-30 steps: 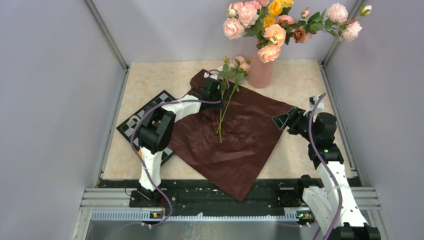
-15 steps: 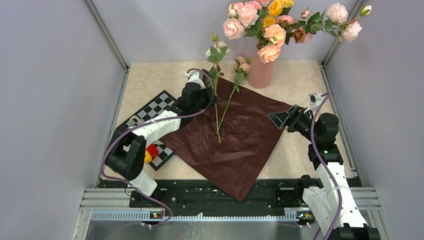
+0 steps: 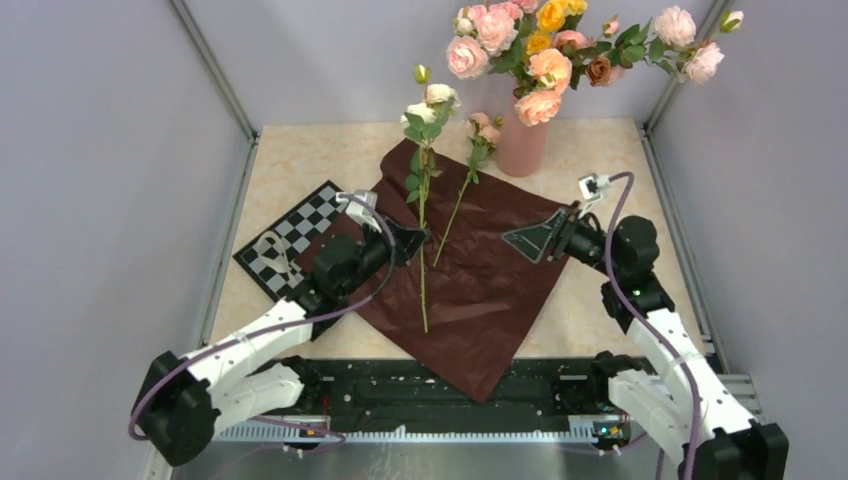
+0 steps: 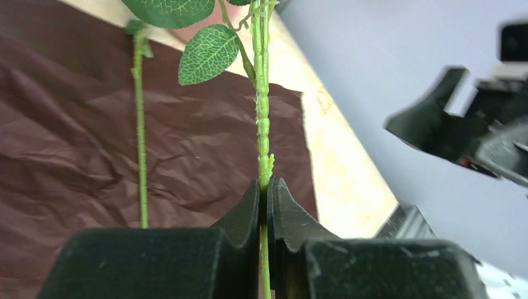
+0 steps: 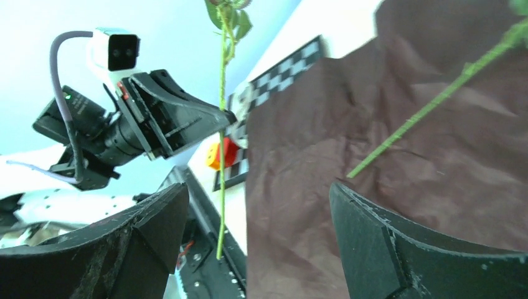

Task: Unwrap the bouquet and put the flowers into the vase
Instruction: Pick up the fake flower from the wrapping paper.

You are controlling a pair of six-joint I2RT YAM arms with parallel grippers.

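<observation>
With left tool (image 4: 264,208) pinching the upright flower stem (image 4: 262,118) and right tool (image 5: 258,190) spread wide, close right higher on it before freeing left; then aim for the vase (image 3: 522,146).

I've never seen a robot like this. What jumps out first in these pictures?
A single long-stemmed flower stands roughly upright, pinched by the left gripper over dark red paper spread across the middle. At the back, a pink vase holds big roses; the right gripper hovers open nearby.
</observation>
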